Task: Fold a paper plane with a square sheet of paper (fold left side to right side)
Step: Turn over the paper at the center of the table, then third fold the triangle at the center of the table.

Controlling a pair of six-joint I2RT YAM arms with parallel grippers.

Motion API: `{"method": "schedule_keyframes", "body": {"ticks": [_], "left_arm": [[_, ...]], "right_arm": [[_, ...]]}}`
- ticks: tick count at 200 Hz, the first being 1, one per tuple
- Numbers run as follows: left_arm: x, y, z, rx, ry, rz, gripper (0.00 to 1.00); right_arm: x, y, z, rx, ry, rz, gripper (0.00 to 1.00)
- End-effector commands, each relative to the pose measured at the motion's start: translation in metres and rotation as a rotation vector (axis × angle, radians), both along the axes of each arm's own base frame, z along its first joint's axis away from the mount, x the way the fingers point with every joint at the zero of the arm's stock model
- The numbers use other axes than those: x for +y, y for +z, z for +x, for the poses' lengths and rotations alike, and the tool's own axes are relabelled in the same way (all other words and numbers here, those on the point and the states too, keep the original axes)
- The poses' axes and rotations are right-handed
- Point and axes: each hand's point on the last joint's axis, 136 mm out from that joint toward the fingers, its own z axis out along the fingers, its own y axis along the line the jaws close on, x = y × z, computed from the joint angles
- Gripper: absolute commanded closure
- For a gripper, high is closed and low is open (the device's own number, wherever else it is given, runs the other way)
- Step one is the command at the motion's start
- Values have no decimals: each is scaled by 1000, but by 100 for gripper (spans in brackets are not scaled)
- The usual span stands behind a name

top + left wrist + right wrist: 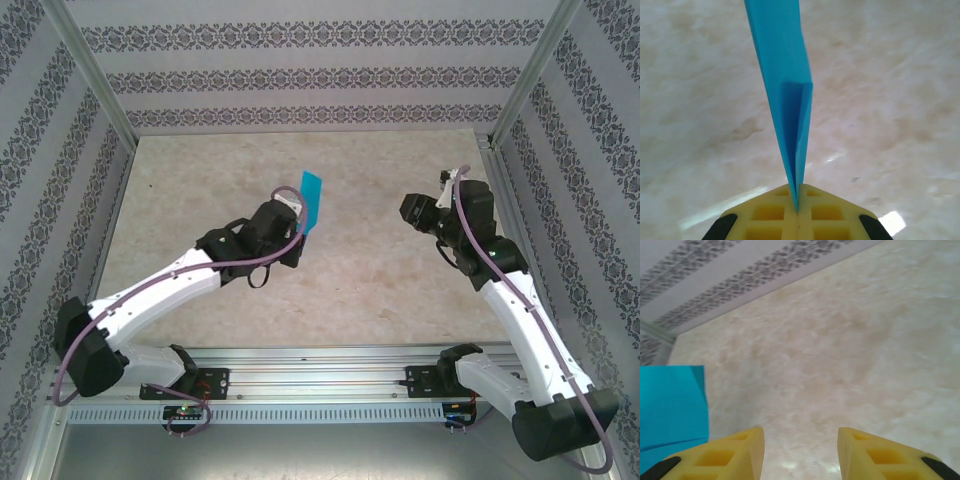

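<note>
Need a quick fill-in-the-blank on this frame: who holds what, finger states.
1. The left gripper is shut on a folded blue sheet made of ____.
2. The right gripper has its fingers ____, with nothing between them.
3. The folded blue sheet is gripped by ____ gripper, not two.

Missing words: paper; open; one
</note>
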Motion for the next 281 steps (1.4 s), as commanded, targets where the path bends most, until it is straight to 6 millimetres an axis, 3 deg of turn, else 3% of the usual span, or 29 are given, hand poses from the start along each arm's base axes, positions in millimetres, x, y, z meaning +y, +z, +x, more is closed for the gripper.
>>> {"method": "schedule_keyframes", "body": {"ticks": [1,49,90,109,122,142,150,179,209,236,254,281], "left_arm": [[59,-27,-3,19,153,434,100],[36,-64,0,91,174,771,100],[3,-112,-5,221,118,843,92],[-20,-132,-8,294,64,793,86],[-41,-139,-12,333,14,690,77],[-69,-127,-13,355,-46,512,59],[-76,-116,-11,355,-63,440,58],[-85,-68,-3,348,-111,138,53],[-49,-39,15,331,-55,-132,48],[-2,-39,34,335,39,-331,42],[19,-44,41,348,76,-447,40],[38,-60,51,381,121,-574,39]], "right_arm": [[-38,-37,-20,105,-131,-117,57],[-50,-57,-31,152,-154,-126,56],[-57,-69,-35,192,-164,-117,56],[-60,-75,-36,216,-167,-102,54],[-61,-78,-36,228,-159,-84,52],[-56,-83,-35,236,-127,-48,52],[-50,-82,-33,230,-97,-24,52],[-13,-86,-24,222,29,144,56],[54,-100,-15,237,179,240,58],[129,-116,-4,257,301,288,58],[177,-130,2,297,378,260,59],[208,-153,21,336,385,229,60]]}}
